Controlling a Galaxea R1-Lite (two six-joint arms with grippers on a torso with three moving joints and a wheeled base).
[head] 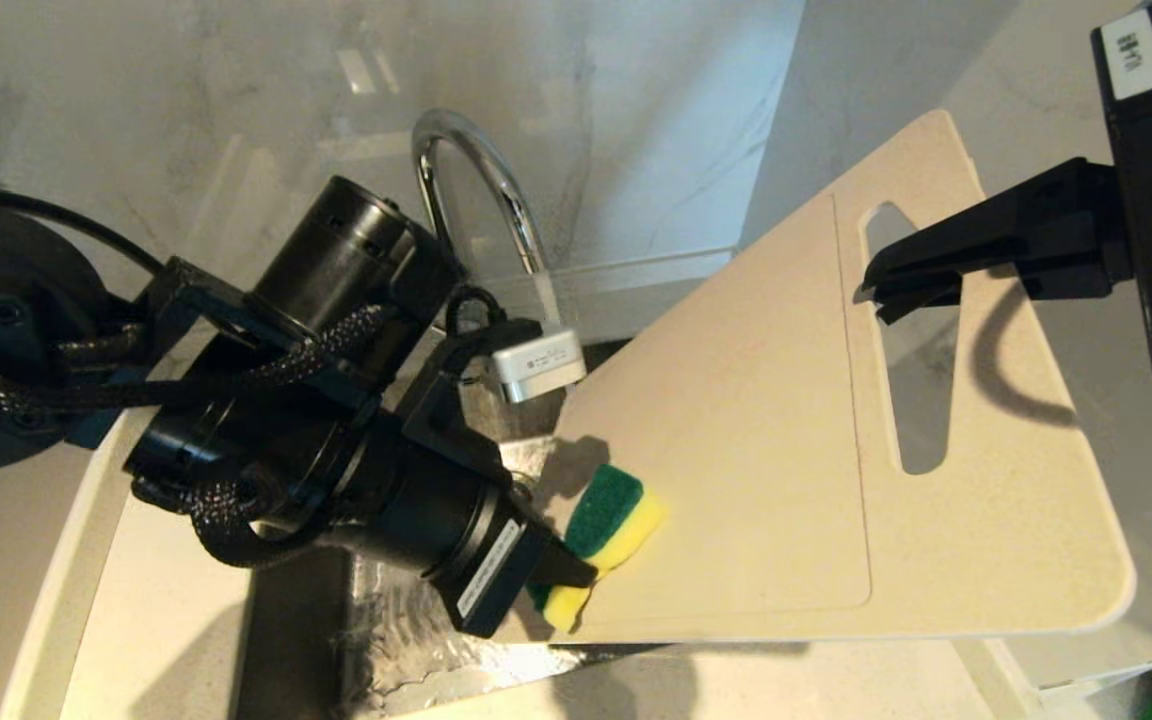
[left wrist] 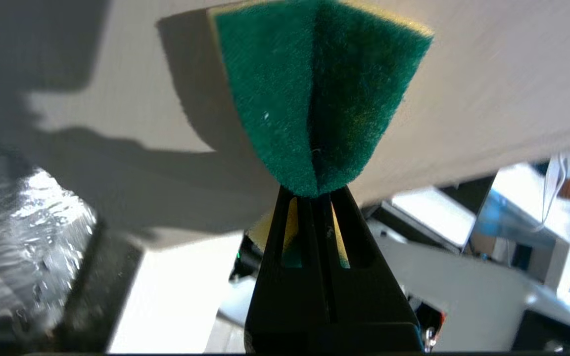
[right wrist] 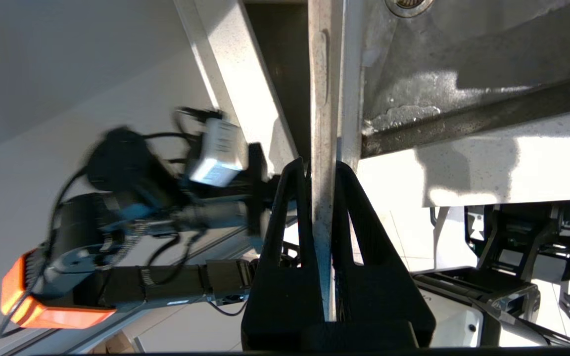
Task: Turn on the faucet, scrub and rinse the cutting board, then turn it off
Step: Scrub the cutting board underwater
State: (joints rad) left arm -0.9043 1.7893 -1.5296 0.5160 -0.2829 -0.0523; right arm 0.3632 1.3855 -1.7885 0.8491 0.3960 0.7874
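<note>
At left, your left gripper (head: 576, 575) has its jaws clamped on a green-and-yellow sponge (head: 608, 525), pressed to the near left corner of the cutting board (head: 736, 420). Behind stands the faucet (head: 476, 190), its stream falling into the sink (head: 416, 640). At right, your right gripper (head: 881, 290) pinches the board through its slot, tilting it over the sink, for scrubbing.

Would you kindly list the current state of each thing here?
faucet: running
cutting board: held tilted over the sink
sponge: pinched, folded, against the board
left hand: shut on the sponge
right hand: shut on the board's edge at the slot
</note>
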